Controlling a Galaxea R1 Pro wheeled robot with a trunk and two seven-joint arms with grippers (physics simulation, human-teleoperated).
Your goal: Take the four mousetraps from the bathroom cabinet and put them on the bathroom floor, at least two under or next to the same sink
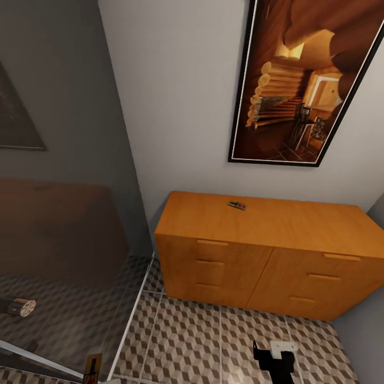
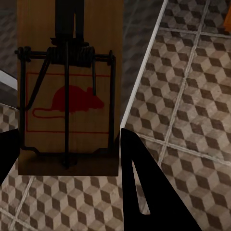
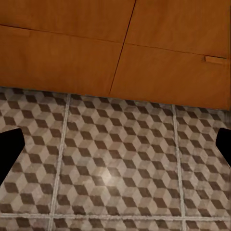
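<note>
In the left wrist view, a tan mousetrap (image 2: 70,91) with a red mouse print and a dark wire spring sits between the black fingers of my left gripper (image 2: 67,139), which is shut on it above the bathroom floor (image 2: 192,96). The same trap (image 1: 92,368) shows at the bottom edge of the head view. Another mousetrap (image 1: 236,205) lies on top of the orange-brown cabinet (image 1: 266,250). My right gripper (image 1: 274,356) hangs low over the tiles in front of the cabinet (image 3: 115,53). Its fingers (image 3: 9,154) are spread wide, and the right gripper (image 3: 115,144) holds nothing.
A glass partition (image 1: 69,240) with a white bottom rail (image 1: 130,320) stands to the left of the cabinet. A chrome cylinder (image 1: 20,307) shows behind it. A framed picture (image 1: 304,85) hangs above the cabinet. Cube-pattern tiles (image 1: 202,341) run between me and the drawers.
</note>
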